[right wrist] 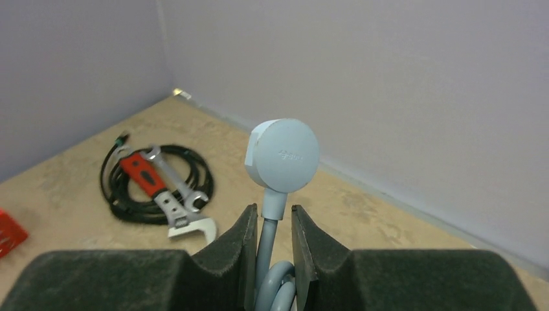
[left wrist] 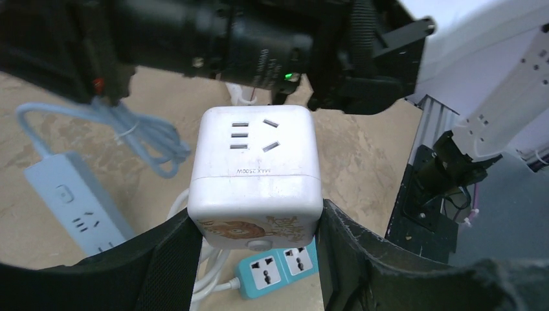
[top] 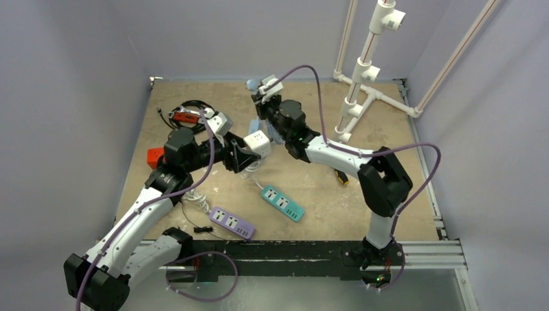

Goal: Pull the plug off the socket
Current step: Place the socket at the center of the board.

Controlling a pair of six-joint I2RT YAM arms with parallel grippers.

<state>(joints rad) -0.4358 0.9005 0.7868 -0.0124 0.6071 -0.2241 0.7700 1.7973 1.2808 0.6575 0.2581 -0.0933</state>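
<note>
Right claw [right wrist: 270,217] is shut tight on the pale blue plug [right wrist: 285,155], pinching its neck just under the round head, which stands clear above the fingertips. Left claw [left wrist: 256,223] grips the white cube socket [left wrist: 254,162] by two opposite sides, its slotted face showing. Seen from overhead, the plug sits at about twelve o'clock of the cube, near but apart. A teal power strip [top: 282,202] lies at five o'clock of the cube, a purple power strip [top: 232,222] at seven. Toward ten o'clock, a wrench [right wrist: 184,227] rests on a black cable coil [right wrist: 113,201].
</note>
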